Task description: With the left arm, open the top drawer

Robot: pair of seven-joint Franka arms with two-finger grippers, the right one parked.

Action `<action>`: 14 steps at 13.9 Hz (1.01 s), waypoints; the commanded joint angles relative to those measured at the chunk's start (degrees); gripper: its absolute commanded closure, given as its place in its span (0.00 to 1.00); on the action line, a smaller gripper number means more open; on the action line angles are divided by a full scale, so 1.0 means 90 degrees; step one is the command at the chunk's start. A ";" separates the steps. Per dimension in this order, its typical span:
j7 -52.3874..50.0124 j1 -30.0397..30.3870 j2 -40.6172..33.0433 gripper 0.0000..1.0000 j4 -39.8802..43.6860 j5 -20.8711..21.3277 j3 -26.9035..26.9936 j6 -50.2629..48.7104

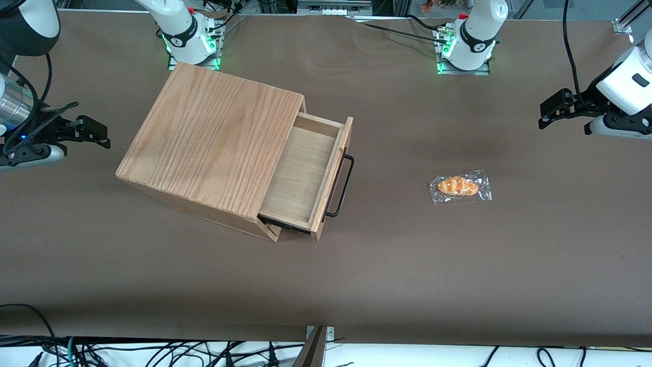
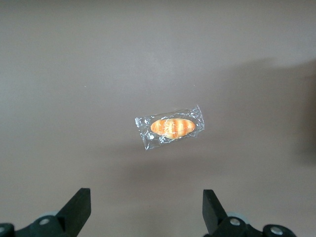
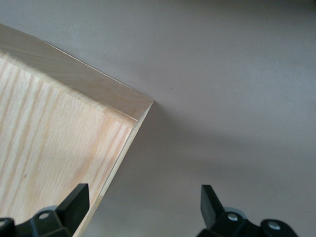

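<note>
The top drawer point(image 1: 300, 176) is seen pulled well out of the oak-grain wooden box point(image 1: 214, 142), its pale-wood floor exposed and bare. A thin black bar handle point(image 1: 342, 186) is fixed across the drawer front, which faces the working arm's end of the counter point(image 1: 387, 255). The box is set at an angle on the brown counter, toward the parked arm's end, and its broad top panel overhangs the inner part of the drawer.

The left arm point(image 1: 629, 81) is held above the counter at its own end, well apart from the drawer and its handle. Its hand point(image 1: 552, 109) is raised clear of the surface and nothing is gripped. In the left wrist view the two black fingers point(image 2: 79, 207) of the hand point(image 2: 146, 210) are spread wide, with bare brown counter point(image 2: 74, 74) between them.

A small bread roll in a clear plastic wrapper point(image 1: 460, 187) lies flat on the counter between the drawer front and the left arm, apart from both. In the left wrist view the wrapped roll point(image 2: 170, 127) is seen below the hand, untouched by the fingers.

In the right wrist view a corner of the wooden box point(image 3: 59, 153) is shown against the counter.
</note>
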 commanded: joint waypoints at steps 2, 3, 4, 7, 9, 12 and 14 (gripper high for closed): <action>0.0111 0.0030 -0.0027 0.00 -0.0056 0.0140 -0.0006 0.0077; 0.0111 0.0030 0.0031 0.00 -0.0027 0.0139 -0.0006 0.0057; 0.0111 0.0049 0.0099 0.00 -0.0007 0.0120 -0.0016 0.0057; 0.0121 0.0069 0.0110 0.00 0.0002 0.0071 -0.0006 0.0057; 0.0121 0.0069 0.0110 0.00 0.0002 0.0071 -0.0006 0.0057; 0.0121 0.0069 0.0110 0.00 0.0002 0.0071 -0.0016 0.0057; 0.0121 0.0069 0.0110 0.00 0.0002 0.0071 -0.0006 0.0057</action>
